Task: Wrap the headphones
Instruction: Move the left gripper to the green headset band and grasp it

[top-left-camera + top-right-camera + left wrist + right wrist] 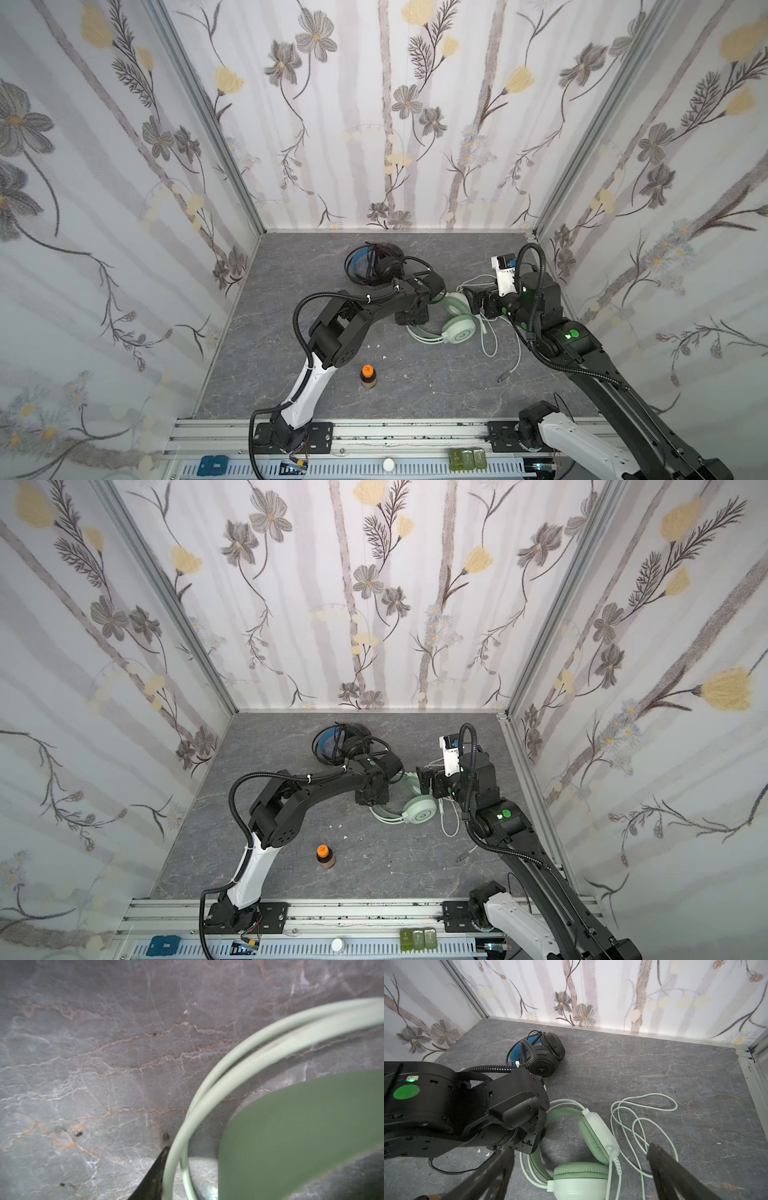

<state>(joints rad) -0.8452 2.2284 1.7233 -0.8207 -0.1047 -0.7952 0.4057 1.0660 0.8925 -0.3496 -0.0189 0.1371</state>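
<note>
Right wrist | grey marble tabletop (633,1068) (floral walls (612,991)) | right jaws spread | left jaws unclear

Mint green headset (593,1136): smooth matt plastic, soft cushions. Black headset (548,1057): matt plastic. Tabletop (643,1068): veined stone-look.

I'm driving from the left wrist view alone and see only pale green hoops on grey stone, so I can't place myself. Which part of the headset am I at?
Observer: The left gripper is down at the thin headband of the mint green headset, at the end opposite its ear cups; whether it grips the band I cannot tell.
Operator: Where is its cable?
Observer: The cable lies in loose loops on the table, past the ear cups from you.
Operator: And the other arm?
Observer: The right gripper hangs open over the ear cups, holding nothing.
</note>
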